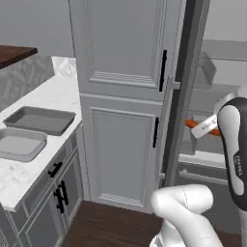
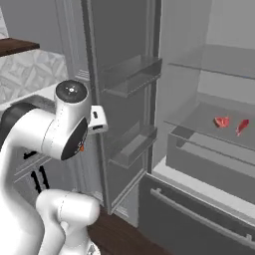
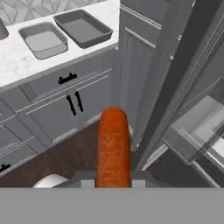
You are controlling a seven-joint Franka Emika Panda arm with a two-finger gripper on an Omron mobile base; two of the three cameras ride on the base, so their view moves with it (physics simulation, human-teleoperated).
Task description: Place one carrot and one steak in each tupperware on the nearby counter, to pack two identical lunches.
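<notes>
One slender orange carrot is pinched in my pincer, jaws pressed tight on it, and in my hand view it sticks straight out ahead of me over the dark wooden floor. From the left base view I see that carrot poking out beside my white wrist, up in front of the open fridge. Two shallow grey rectangular tupperware containers sit side by side on the white marbled stone counter: the lighter one nearer the front edge, the darker one just behind it, next to the tall grey panelled cabinet. Both trays look bare inside. Over in the right base view, two small red slabs of steak, one and the other, lie close together on a glass fridge shelf, well apart from my hand. The fridge door stands swung open, its door bins facing in.
</notes>
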